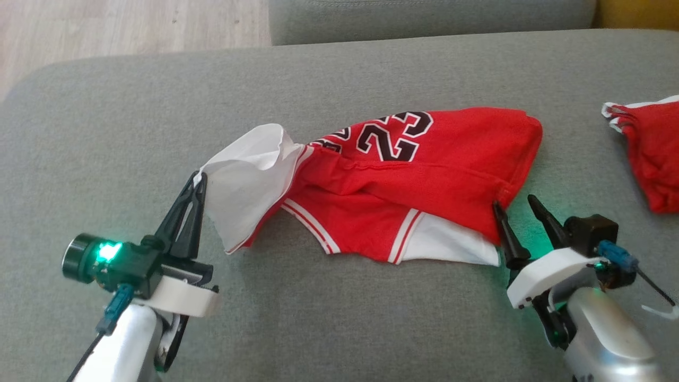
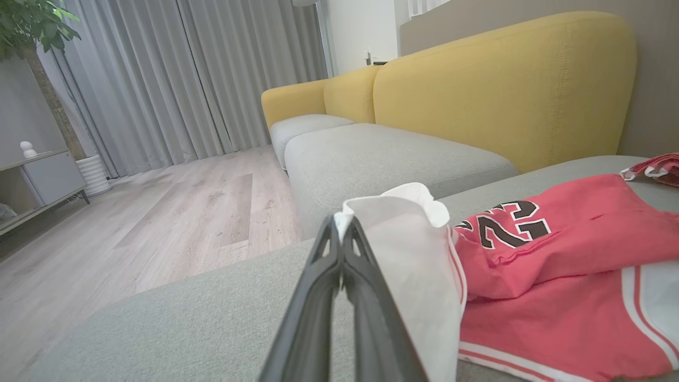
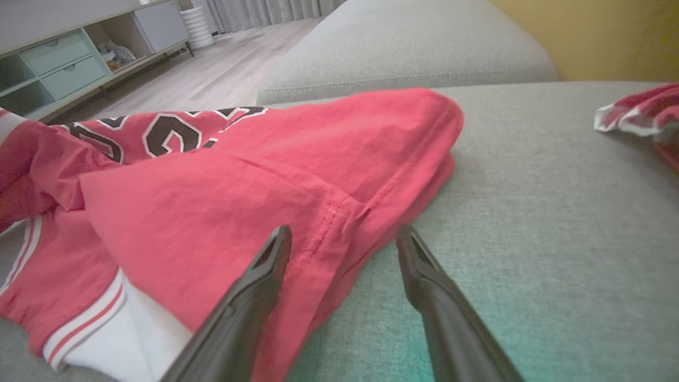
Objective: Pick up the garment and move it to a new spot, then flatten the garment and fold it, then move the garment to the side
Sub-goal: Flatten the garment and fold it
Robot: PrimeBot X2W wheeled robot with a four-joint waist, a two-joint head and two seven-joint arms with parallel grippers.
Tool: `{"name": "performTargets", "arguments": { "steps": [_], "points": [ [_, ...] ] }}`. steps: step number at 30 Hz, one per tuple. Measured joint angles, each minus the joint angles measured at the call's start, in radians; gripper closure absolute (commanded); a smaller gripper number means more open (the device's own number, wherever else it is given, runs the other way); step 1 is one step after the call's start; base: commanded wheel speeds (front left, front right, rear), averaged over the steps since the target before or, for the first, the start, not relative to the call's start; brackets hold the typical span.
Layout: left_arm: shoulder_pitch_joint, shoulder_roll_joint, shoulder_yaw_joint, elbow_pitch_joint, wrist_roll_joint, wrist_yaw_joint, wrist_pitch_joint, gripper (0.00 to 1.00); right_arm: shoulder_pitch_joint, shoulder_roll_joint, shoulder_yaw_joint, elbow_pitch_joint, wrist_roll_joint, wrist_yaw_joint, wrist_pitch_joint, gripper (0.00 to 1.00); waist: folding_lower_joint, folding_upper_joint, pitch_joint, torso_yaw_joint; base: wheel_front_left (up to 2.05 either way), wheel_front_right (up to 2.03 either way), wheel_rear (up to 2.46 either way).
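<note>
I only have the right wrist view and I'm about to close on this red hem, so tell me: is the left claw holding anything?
Observer: Yes. The left claw is shut on the white corner at the left end of the garment.
Operator: Is that corner lying flat?
Observer: No. It rises off the grey cushion in a loose curl beside the claw.
</note>
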Motion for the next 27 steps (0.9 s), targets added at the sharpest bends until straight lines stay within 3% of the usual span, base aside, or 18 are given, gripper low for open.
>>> {"name": "performTargets", "arguments": {
  "steps": [7, 8, 9, 11, 12, 14, 15, 23, 27],
  "points": [
    [-0.001, -0.001, 0.0, 0.0, 0.013, -0.009, 0.0, 1.0, -0.047, -0.012, 0.042, 0.053, 0.051, 0.0, 0.0, 0.02, 0.0, 0.0, 0.011, 0.021, 0.0, 0.0, 0.0],
    [-0.001, -0.001, 0.0, 0.0, 0.017, -0.011, 0.0, 1.0, -0.051, -0.012, 0.046, 0.057, 0.053, 0.0, 0.0, 0.11, 0.0, 0.0, 0.013, 0.022, 0.0, 0.0, 0.0],
    [-0.001, -0.001, 0.0, 0.0, 0.017, -0.013, 0.0, 1.0, -0.054, -0.013, 0.051, 0.062, 0.053, 0.0, 0.0, 0.3, 0.0, 0.0, 0.014, 0.024, 0.0, 0.0, 0.0],
    [-0.001, -0.002, 0.0, 0.001, 0.017, -0.016, 0.0, 1.0, -0.058, -0.014, 0.062, 0.065, 0.054, 0.0, 0.0, 0.55, 0.0, 0.0, 0.015, 0.026, 0.0, 0.0, 0.0],
    [-0.002, -0.002, 0.0, 0.001, 0.017, -0.016, 0.0, 1.0, -0.058, -0.014, 0.064, 0.065, 0.054, 0.0, 0.0, 0.55, 0.0, 0.0, 0.014, 0.027, 0.0, 0.0, 0.0],
    [-0.002, -0.002, 0.0, 0.001, 0.018, -0.016, 0.0, 1.0, -0.058, -0.015, 0.066, 0.066, 0.054, 0.0, 0.0, 0.88, 0.0, 0.0, 0.014, 0.026, 0.0, 0.0, 0.0],
    [-0.002, -0.003, 0.0, 0.002, 0.021, -0.016, 0.0, 1.0, -0.058, -0.016, 0.068, 0.067, 0.054, 0.0, 0.0, 1.0, 0.0, 0.0, 0.012, 0.026, 0.0, 0.0, 0.0],
    [-0.002, 0.002, 0.007, -0.007, 0.045, -0.017, 0.0, 1.0, -0.055, -0.034, 0.039, -0.001, 0.02, 0.0, 0.0, 1.0, 0.0, 0.0, -0.025, 0.013, 0.0, 0.0, 0.0],
    [-0.02, 0.044, 0.012, -0.057, 0.083, -0.034, 0.0, 1.0, -0.052, -0.073, -0.028, -0.109, -0.046, 0.0, 0.0, 1.0, -0.0001, 0.0, -0.064, 0.004, 0.0, 0.0, 0.0]
  ]
}}
